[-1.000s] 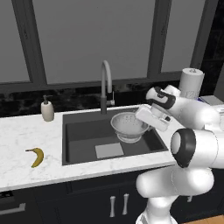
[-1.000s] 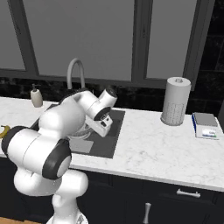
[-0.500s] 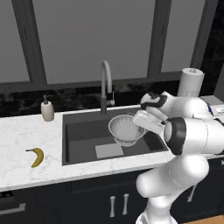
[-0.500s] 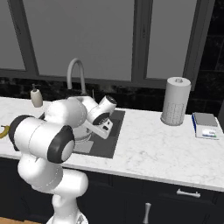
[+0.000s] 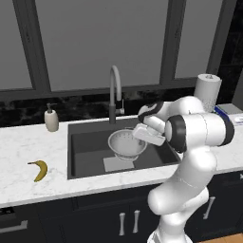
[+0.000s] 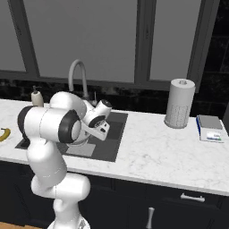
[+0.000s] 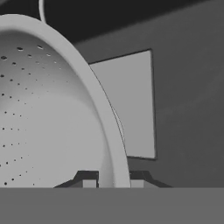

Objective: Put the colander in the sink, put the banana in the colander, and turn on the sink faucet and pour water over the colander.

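The silvery perforated colander [image 5: 126,143] hangs inside the dark sink [image 5: 90,142], just above the lighter square patch on its floor. My gripper [image 5: 141,135] is shut on the colander's right rim. In the hand view that rim [image 7: 107,122] runs up between the two dark fingertips [image 7: 89,181], with the pale patch [image 7: 131,100] behind. The yellow banana [image 5: 40,169] lies on the white counter to the left of the sink, also seen as a banana [image 6: 4,134] at the left edge of the right base view. The grey gooseneck faucet [image 5: 114,92] stands behind the basin; no water runs.
A white soap dispenser [image 5: 51,119] stands at the back left of the sink. A paper towel roll [image 6: 179,103] and a small scale-like box [image 6: 210,128] stand on the counter to the right. Dark windows back the counter.
The gripper has carried the colander leftward and down, from the sink's right side to low over the middle of the basin. The banana has not moved.
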Motion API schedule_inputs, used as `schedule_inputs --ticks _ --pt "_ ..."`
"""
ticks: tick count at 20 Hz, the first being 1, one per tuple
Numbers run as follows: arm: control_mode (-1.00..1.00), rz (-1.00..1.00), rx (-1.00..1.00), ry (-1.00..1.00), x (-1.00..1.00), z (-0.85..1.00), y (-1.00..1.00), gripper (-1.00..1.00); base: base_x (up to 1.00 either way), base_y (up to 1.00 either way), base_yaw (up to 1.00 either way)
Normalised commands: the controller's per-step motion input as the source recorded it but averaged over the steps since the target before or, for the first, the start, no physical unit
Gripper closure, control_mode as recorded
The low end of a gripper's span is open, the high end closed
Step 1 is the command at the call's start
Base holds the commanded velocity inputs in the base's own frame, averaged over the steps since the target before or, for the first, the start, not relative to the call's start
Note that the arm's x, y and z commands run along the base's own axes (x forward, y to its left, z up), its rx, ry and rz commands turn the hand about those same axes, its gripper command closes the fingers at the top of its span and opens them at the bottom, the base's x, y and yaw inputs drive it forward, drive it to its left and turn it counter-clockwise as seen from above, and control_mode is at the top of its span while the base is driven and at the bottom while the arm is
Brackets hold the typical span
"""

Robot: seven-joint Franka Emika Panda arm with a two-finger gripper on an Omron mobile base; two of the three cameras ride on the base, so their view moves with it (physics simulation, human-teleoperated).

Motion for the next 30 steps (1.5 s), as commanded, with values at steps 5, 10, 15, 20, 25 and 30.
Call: schedule_inputs --ticks 5,10,15,20,25,30 --pt "-1.0 0.0 0.0 0.0 0.34 -0.29 0.0 1.0 0.0 0.0 0.0" --pt "-1.0 0.0 -0.03 0.01 0.24 -0.36 0.02 1.0 0.0 0.0 0.0" --pt "-1.0 0.0 -0.04 0.0 0.27 -0.4 0.17 1.0 0.0 0.0 0.0" --pt "-1.0 0.0 -0.04 0.0 0.38 -0.41 0.17 1.0 0.0 0.0 0.0" --pt "-1.0 0.0 0.0 0.0 0.28 -0.4 0.0 1.0 0.0 0.0 0.0" --pt "-1.0 0.0 0.0 0.0 0.2 -0.41 0.0 1.0 0.0 0.0 0.0"
